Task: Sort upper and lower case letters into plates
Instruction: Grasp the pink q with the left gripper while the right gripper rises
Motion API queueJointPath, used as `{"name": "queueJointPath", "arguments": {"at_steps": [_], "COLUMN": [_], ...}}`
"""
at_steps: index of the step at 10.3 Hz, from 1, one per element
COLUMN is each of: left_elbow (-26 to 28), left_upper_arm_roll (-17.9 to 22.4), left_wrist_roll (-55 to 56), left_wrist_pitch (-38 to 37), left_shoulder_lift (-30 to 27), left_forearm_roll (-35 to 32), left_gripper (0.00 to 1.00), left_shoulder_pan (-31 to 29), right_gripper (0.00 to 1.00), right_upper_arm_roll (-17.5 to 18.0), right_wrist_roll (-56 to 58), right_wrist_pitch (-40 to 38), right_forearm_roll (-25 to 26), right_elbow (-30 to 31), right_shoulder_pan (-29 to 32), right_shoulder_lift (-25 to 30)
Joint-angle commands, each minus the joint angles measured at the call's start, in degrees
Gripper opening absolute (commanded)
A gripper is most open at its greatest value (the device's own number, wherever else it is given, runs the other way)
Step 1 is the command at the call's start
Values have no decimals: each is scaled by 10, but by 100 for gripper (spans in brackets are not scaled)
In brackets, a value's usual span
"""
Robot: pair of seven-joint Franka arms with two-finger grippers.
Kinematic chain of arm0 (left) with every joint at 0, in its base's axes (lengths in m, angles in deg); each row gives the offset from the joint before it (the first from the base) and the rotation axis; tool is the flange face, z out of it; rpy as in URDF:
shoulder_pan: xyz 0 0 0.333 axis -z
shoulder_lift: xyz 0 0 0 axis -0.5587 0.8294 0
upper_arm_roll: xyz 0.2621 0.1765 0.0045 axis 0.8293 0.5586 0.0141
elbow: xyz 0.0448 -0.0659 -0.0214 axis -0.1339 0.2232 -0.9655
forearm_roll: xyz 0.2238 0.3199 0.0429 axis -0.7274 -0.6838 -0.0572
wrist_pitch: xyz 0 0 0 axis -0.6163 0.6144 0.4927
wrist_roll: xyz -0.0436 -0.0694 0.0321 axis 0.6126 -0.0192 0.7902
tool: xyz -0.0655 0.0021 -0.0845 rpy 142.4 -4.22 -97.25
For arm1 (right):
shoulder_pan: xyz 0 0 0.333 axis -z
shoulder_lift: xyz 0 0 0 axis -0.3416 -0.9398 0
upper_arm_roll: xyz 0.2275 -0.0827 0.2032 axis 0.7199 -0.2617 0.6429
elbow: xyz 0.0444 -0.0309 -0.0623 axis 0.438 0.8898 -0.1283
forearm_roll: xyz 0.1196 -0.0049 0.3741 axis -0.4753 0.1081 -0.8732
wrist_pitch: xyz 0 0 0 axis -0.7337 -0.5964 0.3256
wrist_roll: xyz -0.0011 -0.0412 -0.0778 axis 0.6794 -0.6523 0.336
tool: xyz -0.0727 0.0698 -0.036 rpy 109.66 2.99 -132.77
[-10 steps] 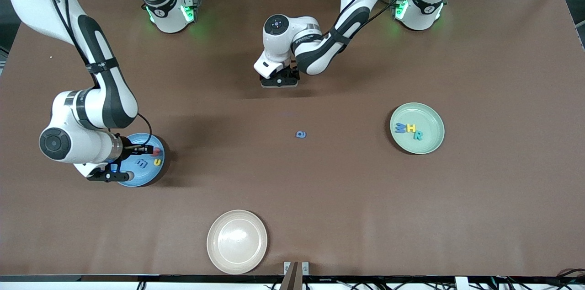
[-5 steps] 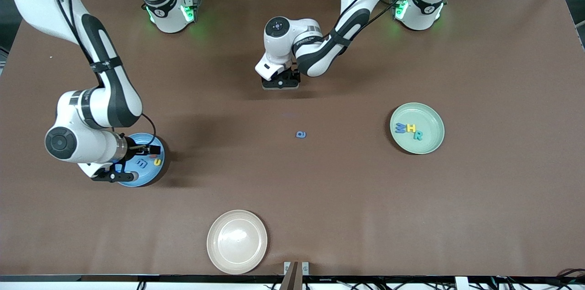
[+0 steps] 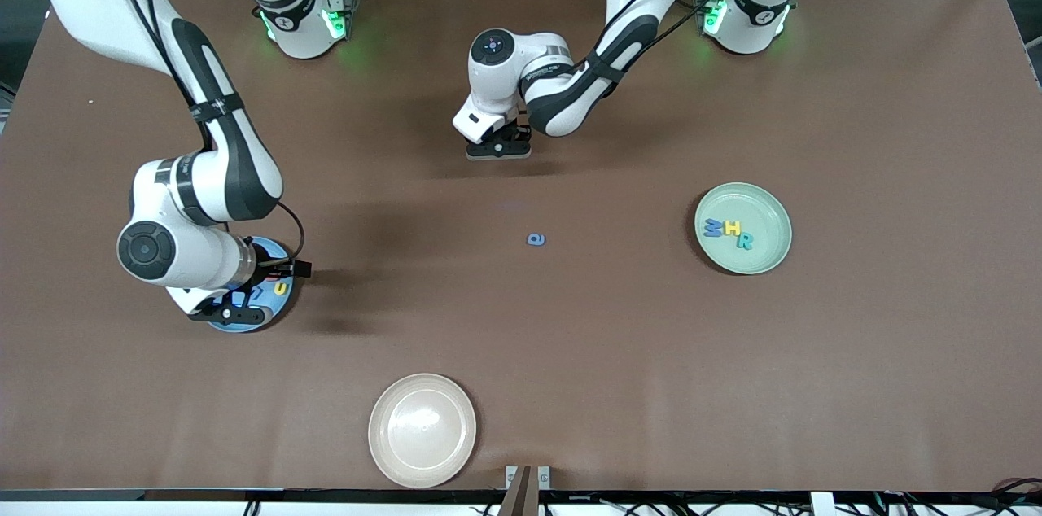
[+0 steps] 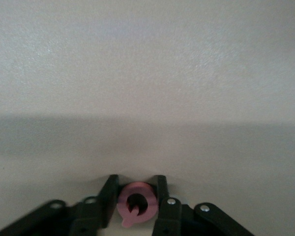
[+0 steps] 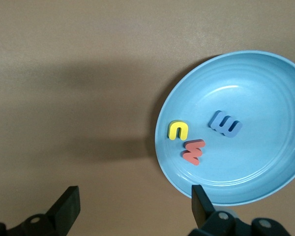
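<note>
The blue plate (image 5: 265, 162) at the frame's lower left holds yellow, red and blue letters (image 5: 195, 150); the green plate (image 3: 773, 251) at right holds three. The right gripper (image 5: 132, 209) hangs wide open and empty over the blue plate's rim. The left gripper (image 4: 136, 204), top centre, pinches a pink Q (image 4: 135, 207); a blue e (image 3: 535, 239) lies mid-table.

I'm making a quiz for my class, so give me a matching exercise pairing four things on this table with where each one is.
Things:
1. pink Q
2. yellow u
3. yellow H
4. blue e

Places:
A. in the mint green plate
B. on the bare table
C. between the left gripper fingers
D. in the sky blue plate

Pairs: 1-C, 2-D, 3-A, 4-B
</note>
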State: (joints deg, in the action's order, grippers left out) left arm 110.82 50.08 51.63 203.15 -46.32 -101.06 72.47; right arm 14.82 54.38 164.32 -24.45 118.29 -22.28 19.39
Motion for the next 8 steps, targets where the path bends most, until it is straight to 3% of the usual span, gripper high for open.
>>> {"name": "queueJointPath", "arguments": {"at_steps": [1, 4, 8], "left_elbow": [0, 3, 39], "left_upper_arm_roll": [5, 5, -17], "left_wrist_roll": [27, 28, 23], "left_wrist_pitch": [7, 4, 2], "left_shoulder_lift": [6, -16, -99], "left_forearm_roll": [-21, -21, -21], "left_gripper": [0, 0, 0], "left_shoulder_pan": [5, -8, -108], "right_gripper": [100, 100, 100], "right_upper_arm_roll": [2, 2, 2], "right_wrist_roll": [-28, -65, -130], "right_wrist_pitch": [-1, -1, -1], "right_forearm_roll": [-2, -1, -1], "right_elbow": [-6, -16, -31], "right_shoulder_pan": [-9, -30, -66], "right_shoulder_lift": [1, -4, -18]}}
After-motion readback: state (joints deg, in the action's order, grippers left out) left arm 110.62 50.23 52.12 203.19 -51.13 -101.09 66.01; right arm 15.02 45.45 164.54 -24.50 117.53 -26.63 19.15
